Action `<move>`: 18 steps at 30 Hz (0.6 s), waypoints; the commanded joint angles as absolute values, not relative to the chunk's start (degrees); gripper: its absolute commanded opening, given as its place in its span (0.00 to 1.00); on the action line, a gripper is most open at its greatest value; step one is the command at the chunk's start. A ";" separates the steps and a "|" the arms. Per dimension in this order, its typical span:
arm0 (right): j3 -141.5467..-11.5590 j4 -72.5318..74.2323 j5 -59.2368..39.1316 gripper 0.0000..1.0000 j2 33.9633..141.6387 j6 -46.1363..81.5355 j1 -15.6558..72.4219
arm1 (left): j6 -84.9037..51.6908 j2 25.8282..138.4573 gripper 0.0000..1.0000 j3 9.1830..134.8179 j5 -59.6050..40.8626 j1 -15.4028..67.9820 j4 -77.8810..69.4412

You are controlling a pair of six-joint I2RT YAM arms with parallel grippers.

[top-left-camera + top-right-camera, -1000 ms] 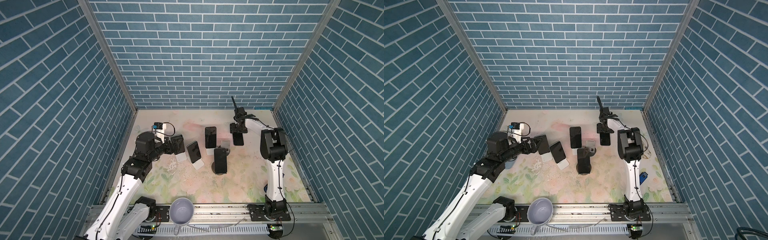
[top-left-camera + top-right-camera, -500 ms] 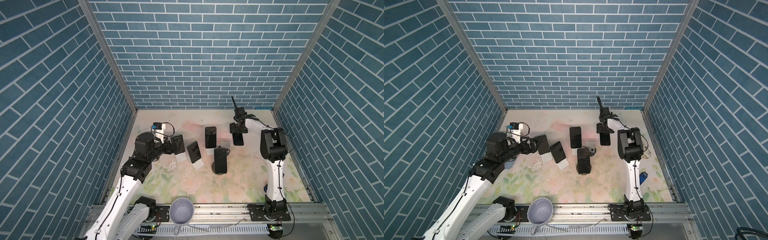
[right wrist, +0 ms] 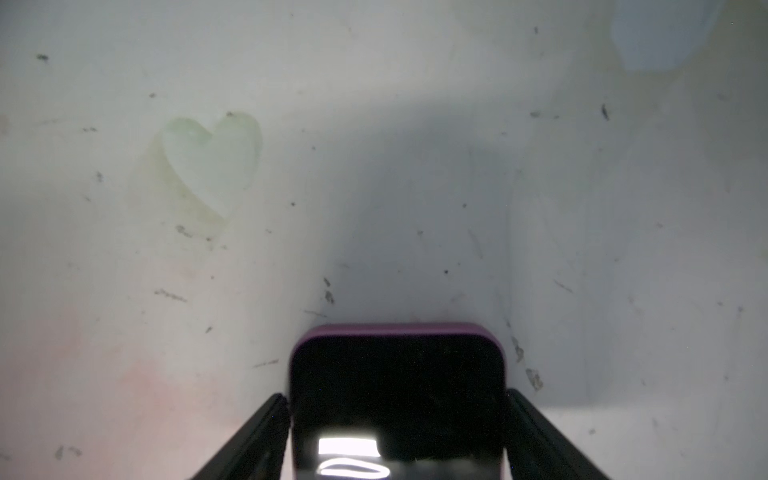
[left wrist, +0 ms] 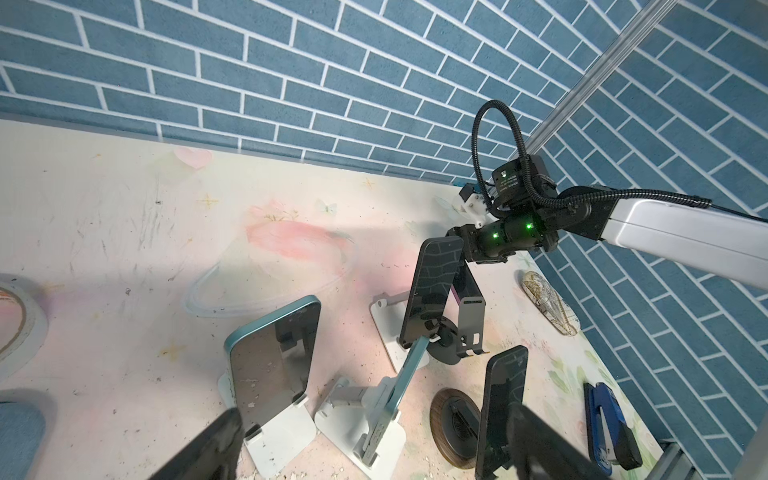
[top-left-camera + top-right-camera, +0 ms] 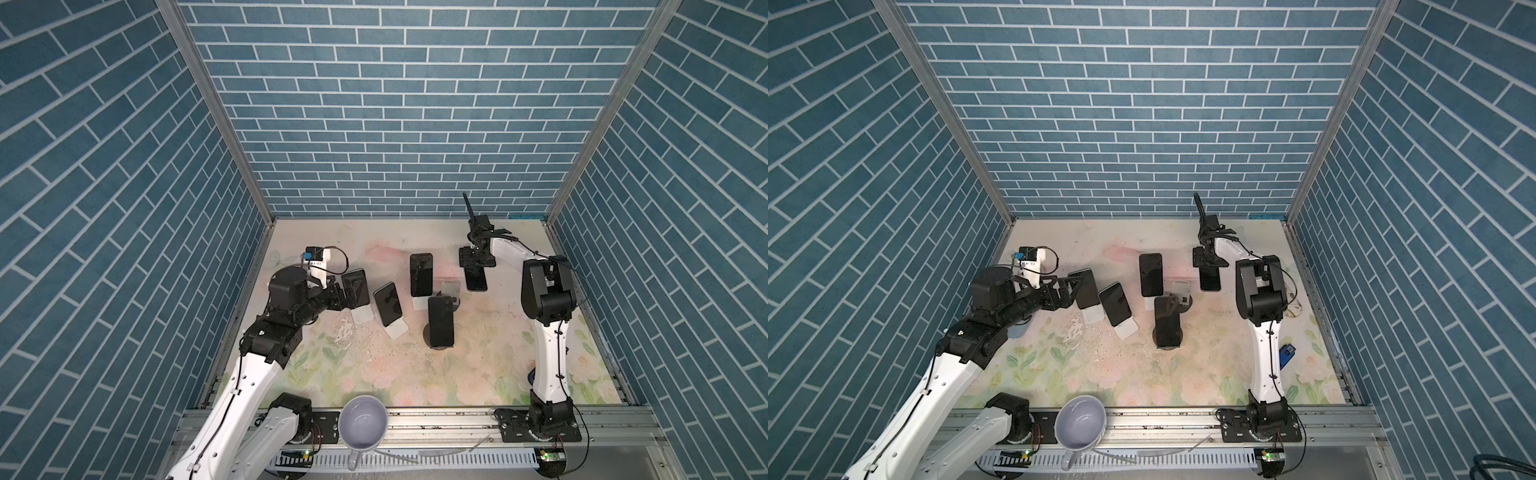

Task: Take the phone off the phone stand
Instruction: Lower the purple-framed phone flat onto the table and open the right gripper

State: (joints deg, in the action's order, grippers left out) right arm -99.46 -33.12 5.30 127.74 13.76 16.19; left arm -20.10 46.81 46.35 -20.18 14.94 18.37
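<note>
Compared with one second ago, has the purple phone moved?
No. No move shows: in both top views the purple phone lies where it lay, just right of the empty stand.

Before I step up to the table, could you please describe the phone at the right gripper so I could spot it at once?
Look to the back right of the table, where the right gripper points down. The phone between its fingers is the farthest right of the five phones. Only it has a purple rim, seen in the right wrist view.
</note>
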 commanded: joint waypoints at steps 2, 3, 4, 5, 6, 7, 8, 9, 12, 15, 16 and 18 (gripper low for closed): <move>-95.61 -34.78 5.59 0.81 118.29 16.80 16.35 | -19.85 46.29 1.00 46.09 -19.59 15.12 18.72; -94.58 -34.80 5.49 0.81 116.52 17.25 16.43 | -19.85 46.30 1.00 46.18 -19.57 15.16 18.72; -93.31 -34.81 5.25 0.80 114.71 17.55 16.48 | -19.86 46.23 1.00 46.21 -19.62 15.16 18.72; -92.16 -34.80 4.96 0.80 113.03 17.87 16.59 | -19.92 46.23 1.00 46.15 -19.63 15.12 18.72; -90.77 -34.80 4.41 0.80 111.05 18.26 16.69 | -19.90 46.28 1.00 46.15 -19.64 15.16 18.63; -89.52 -34.82 3.75 0.80 109.38 18.68 16.77 | -20.02 46.25 1.00 46.08 -19.58 15.15 18.63; -88.07 -34.89 2.71 0.80 107.48 19.10 16.95 | -19.97 46.30 1.00 46.09 -19.56 15.12 18.62; -86.66 -35.04 1.56 0.80 105.73 19.62 17.21 | -20.00 46.23 1.00 46.01 -19.60 15.19 18.55; -83.64 -35.99 -0.98 0.81 101.52 20.87 18.54 | -20.05 46.40 1.00 45.95 -19.53 15.18 18.37; -81.94 -37.78 -1.45 0.81 98.32 21.09 21.05 | -19.97 46.65 1.00 46.13 -19.18 15.12 18.27; -81.75 -38.53 -1.26 0.81 97.52 21.09 21.90 | -19.92 46.67 1.00 46.16 -19.14 15.15 18.28; -81.39 -40.19 -0.95 0.83 95.65 21.10 23.65 | -19.87 46.75 1.00 46.32 -19.14 15.16 18.37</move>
